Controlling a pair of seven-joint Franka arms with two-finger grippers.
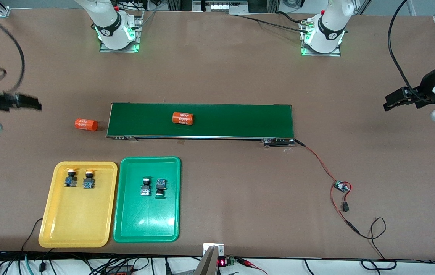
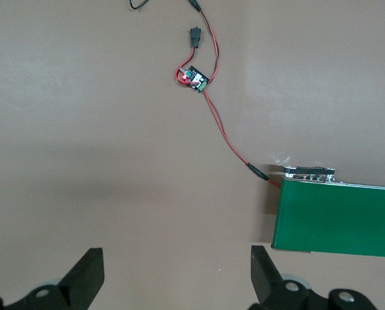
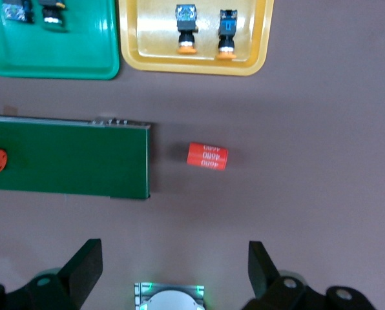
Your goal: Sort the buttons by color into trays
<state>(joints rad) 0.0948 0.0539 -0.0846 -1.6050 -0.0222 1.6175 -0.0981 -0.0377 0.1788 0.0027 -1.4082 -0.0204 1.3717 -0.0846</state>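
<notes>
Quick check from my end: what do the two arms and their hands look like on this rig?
Both arms are white with black joint bands and green-lit bases. The left hand and right hand are black two-finger units; in the wrist views each has broad, wedge-shaped black fingers. Black cables loop to each wrist.

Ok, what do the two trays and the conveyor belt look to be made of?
The yellow tray and green tray: probably moulded plastic, glossy, since light glints off their floors and the corners are rounded. The conveyor belt: dark green, matte, likely rubber or coated fabric, with no reflections; its end roller housing looks metallic.
</notes>
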